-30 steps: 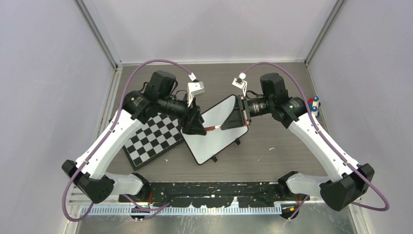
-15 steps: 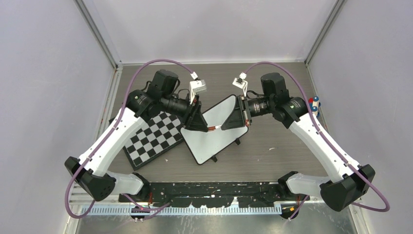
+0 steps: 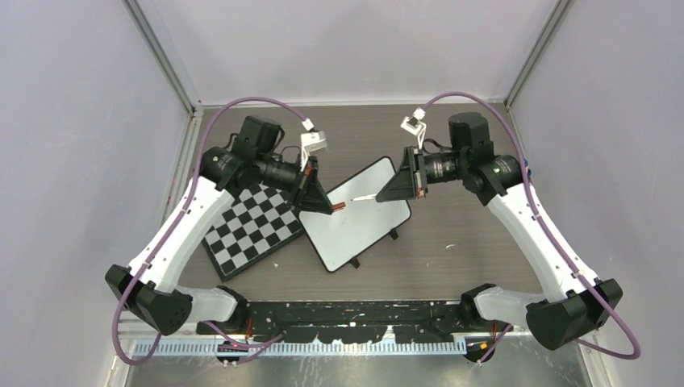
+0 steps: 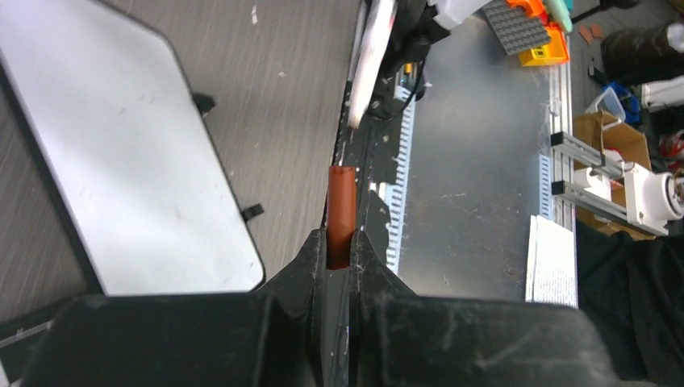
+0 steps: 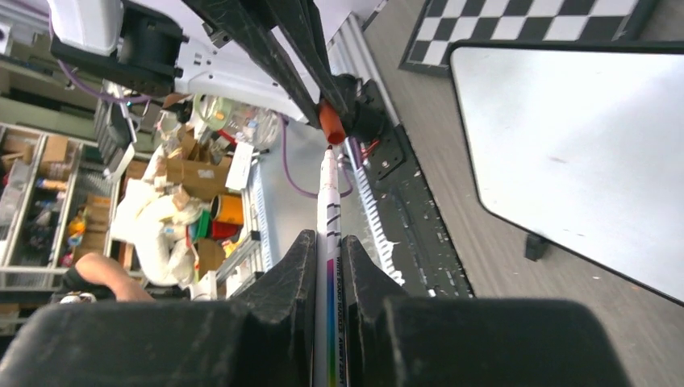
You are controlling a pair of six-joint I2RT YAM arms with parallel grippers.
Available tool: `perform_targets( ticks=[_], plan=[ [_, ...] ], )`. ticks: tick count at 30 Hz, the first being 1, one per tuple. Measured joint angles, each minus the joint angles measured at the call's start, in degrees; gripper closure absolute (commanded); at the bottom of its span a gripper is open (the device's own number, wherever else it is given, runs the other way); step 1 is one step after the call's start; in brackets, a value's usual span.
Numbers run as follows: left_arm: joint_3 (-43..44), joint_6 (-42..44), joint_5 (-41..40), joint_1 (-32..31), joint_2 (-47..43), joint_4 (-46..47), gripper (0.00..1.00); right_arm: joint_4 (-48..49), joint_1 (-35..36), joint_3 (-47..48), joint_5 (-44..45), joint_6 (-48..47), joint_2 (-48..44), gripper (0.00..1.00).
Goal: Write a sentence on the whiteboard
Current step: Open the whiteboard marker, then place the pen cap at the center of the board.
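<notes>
Two black end effectors face each other just above the middle of the top view. The left end effector (image 3: pixel 327 207) is pressed together on a short red-brown cylindrical cap (image 3: pixel 339 206). The right end effector (image 3: pixel 381 196) pinches a slim white marker (image 3: pixel 363 197), whose tip points at the cap, near it but apart. Beneath them the small white rectangular whiteboard (image 3: pixel 355 234) with a thin black frame lies askew at the centre of the grey wood-grain worktop (image 3: pixel 460 242), its left edge just beside a black-and-white checkerboard (image 3: pixel 250 230). In the left wrist view, the left end effector (image 4: pixel 340 242) clamps the cap (image 4: pixel 340 205) at lower centre, the marker (image 4: pixel 369 56) reaches in at top centre, and the whiteboard (image 4: pixel 121 153) fills the left side. In the right wrist view, the right end effector (image 5: pixel 329 246) grips the marker (image 5: pixel 329 193) at lower centre, its tip just short of the cap (image 5: pixel 331 129) above. The whiteboard (image 5: pixel 581 137) occupies the right and the checkerboard (image 5: pixel 524 24) the top right.
</notes>
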Motion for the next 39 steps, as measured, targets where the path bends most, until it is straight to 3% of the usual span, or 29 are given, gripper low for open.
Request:
perform_targets(
  ticks=[6,10,15,19,24,32,36,39],
  plan=[
    [-1.2,8.0,0.0,10.2,-0.4,-8.0,1.0,-4.7,-7.8,2.6,-2.1,-4.9,0.0,1.0],
    [-1.7,15.1,-0.1,20.3,-0.4,-12.1,1.0,-8.9,-12.1,3.7,-3.6,-9.1,0.0,1.0],
    [-5.2,21.5,-3.2,30.9,-0.4,-13.0,1.0,-11.4,-14.5,3.7,-4.2,-11.3,-0.1,1.0],
    [-9.0,27.0,-6.3,34.8,-0.4,-13.3,1.0,-11.9,-14.5,3.4,-4.2,-12.2,-0.6,1.0],
    [-17.6,39.1,-11.9,35.9,-1.7,-14.5,1.0,-12.1,-14.5,2.7,-4.2,-13.0,-0.8,1.0],
    [-33.1,54.5,-18.4,35.1,-11.3,-16.7,1.0,-12.3,-14.7,1.2,-4.2,-13.5,-0.9,1.0],
    [-40.3,56.3,-23.9,29.0,-14.7,-12.0,1.0,-12.3,-14.7,0.8,-4.2,-13.7,-0.9,1.0],
    [-45.5,56.2,-28.2,20.5,-16.9,-7.9,1.0,-12.3,-14.7,0.3,-4.2,-13.7,-0.9,1.0]
  ],
)
